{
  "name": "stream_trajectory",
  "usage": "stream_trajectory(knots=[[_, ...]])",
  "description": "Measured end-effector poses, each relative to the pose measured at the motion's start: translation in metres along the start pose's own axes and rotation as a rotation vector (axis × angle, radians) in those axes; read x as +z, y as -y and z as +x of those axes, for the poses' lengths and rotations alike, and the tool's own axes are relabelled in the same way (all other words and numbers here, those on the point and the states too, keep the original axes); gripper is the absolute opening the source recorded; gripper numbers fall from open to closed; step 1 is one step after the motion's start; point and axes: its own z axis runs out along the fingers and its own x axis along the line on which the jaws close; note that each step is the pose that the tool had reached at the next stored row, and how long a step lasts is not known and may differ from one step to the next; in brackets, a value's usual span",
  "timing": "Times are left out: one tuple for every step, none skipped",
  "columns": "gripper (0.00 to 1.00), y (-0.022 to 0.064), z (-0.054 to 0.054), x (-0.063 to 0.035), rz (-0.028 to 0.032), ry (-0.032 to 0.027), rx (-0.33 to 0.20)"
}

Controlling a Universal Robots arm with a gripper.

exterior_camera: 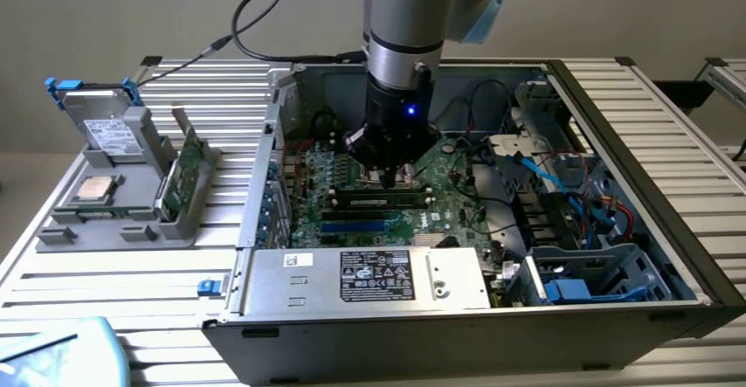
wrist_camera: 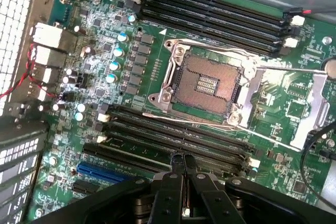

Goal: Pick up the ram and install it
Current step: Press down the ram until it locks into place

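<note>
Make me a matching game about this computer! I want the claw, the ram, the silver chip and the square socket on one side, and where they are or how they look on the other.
Things:
1. claw
2. ram
3. silver chip
4. square socket

Clues:
A. empty, nothing sitting in it
B. lying on the grey tray, outside the computer case
C. shut tight
D. inside the case, just below the claw

Right pairs: 1-C, 2-D, 3-B, 4-A
</note>
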Motion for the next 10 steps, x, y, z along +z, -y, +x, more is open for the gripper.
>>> stream_trajectory(knots=[[0.11,0.0,0.0,0.0,-0.0005,0.0004,0.018],[0.11,0.0,0.0,0.0,-0.001,0.0008,0.035],[0.11,0.0,0.0,0.0,-0.0016,0.0011,0.052],[0.11,0.0,0.0,0.0,-0.0021,0.0015,0.07],[0.11,0.0,0.0,0.0,-0.0026,0.0018,0.087],[0.11,0.0,0.0,0.0001,-0.0031,0.0023,0.104],[0.11,0.0,0.0,0.0001,-0.0037,0.0027,0.122],[0.11,0.0,0.0,0.0001,-0.0043,0.0031,0.14],[0.11,0.0,0.0,0.0001,-0.0048,0.0035,0.158],[0.11,0.0,0.0,0.0001,-0.0053,0.0039,0.175]])
